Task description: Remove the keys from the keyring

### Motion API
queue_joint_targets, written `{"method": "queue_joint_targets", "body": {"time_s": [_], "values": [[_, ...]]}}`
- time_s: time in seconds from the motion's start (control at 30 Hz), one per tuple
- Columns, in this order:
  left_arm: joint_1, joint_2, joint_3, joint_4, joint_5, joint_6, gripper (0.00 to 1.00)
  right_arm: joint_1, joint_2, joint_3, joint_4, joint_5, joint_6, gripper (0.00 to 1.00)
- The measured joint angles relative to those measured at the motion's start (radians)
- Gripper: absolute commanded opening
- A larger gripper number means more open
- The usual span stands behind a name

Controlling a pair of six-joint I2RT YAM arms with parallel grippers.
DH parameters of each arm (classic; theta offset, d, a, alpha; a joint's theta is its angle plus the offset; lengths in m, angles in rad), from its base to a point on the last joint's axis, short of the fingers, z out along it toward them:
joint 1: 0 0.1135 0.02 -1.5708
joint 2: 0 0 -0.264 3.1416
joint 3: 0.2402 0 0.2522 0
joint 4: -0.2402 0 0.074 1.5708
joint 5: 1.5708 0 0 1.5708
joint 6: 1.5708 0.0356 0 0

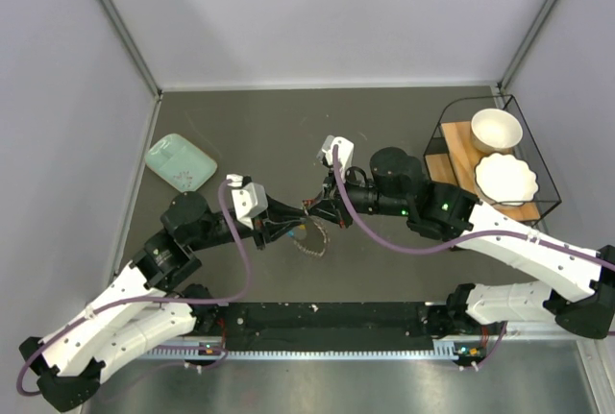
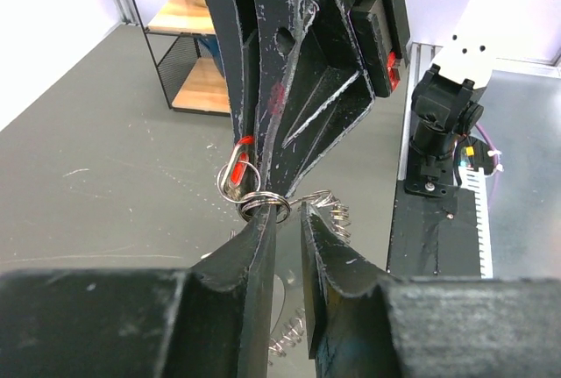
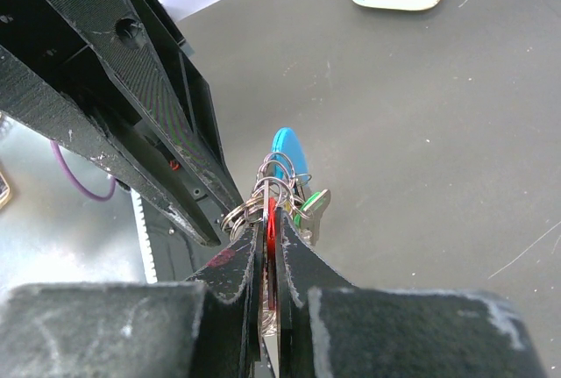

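The right gripper is pinched flat on what looks like the red key. It holds the bunch mid-table, so the rings hang free and face the other arm. The blue loop and a green key dangle just beyond its tips. The left gripper faces it head-on, its 2 fingers a narrow gap apart with nothing between them. 1 tip touches the rings, likely lining up to pinch 1 ring and work the key off.

Glossy plastic-headed keys, shiny metal rings, matt table.
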Motion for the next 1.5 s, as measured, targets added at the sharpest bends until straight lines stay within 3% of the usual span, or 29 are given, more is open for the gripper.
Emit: {"method": "queue_joint_targets", "body": {"time_s": [0.3,0.47,0.6,1.03,1.5], "values": [[0.0,0.005,0.0,0.0,-0.002,-0.009,0.18,0.0,0.0,0.0,0.001,0.008,0.0,0.0],[0.0,0.03,0.0,0.009,-0.024,-0.033,0.12,-0.002,0.002,0.0,-0.01,0.024,0.0,0.0],[0.001,0.043,0.0,0.015,-0.034,-0.054,0.0,-0.005,0.006,0.0,-0.019,0.029,0.0,0.0],[0.0,0.038,0.0,0.002,-0.105,-0.135,0.0,-0.006,-0.002,-0.037,0.021,0.033,-0.079,0.0],[0.0,0.083,0.047,-0.065,-0.132,-0.203,0.0,0.047,-0.074,-0.122,0.04,0.034,-0.381,0.0]]}}
